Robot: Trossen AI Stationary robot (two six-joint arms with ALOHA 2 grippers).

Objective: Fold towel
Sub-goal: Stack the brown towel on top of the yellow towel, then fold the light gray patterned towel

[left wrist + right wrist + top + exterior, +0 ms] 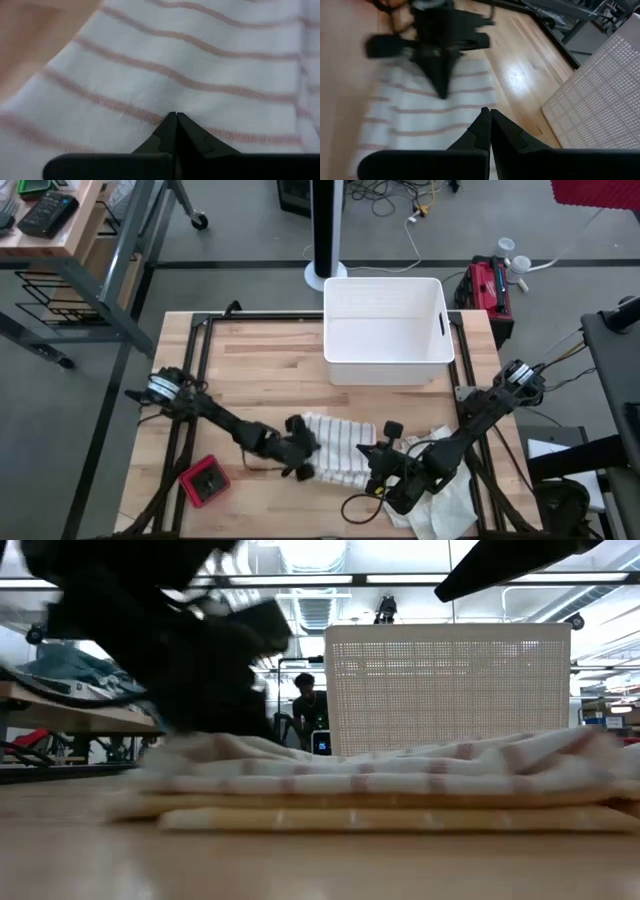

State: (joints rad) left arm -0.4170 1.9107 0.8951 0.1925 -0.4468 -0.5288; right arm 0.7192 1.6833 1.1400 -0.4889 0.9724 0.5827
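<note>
We start at the left, where the left arm reaches from its base at the table's left edge diagonally toward the near middle. Its left gripper [300, 448] sits low at the left end of the striped towel [340, 448], and in its own wrist view the two dark fingers [176, 131] meet in a closed point right over the cloth, with nothing clamped between them. Whether the tips press the fabric or only hover just above it, we cannot tell.

Near that arm, at the near left part of the wooden table [260, 370], lies a small red block [205, 482] with a dark top, well apart from the towel.

The towel lies across the near middle of the table, white with thin reddish stripes. From table height we see it as a low, flattened stack [380, 785] of several layers. A separate, looser pale cloth [445, 500] spreads toward the near right corner.

At the far middle stands a white bin [385, 330], with perforated walls; from above, its inside shows only bare white floor.

On the right, the right arm comes down from its base at the right edge toward the towel's right end. The right gripper [383, 470] hovers well above the table there, its fingers [487, 127] pinched together and empty, pointing across the stripes toward the left gripper [440, 70].
</note>
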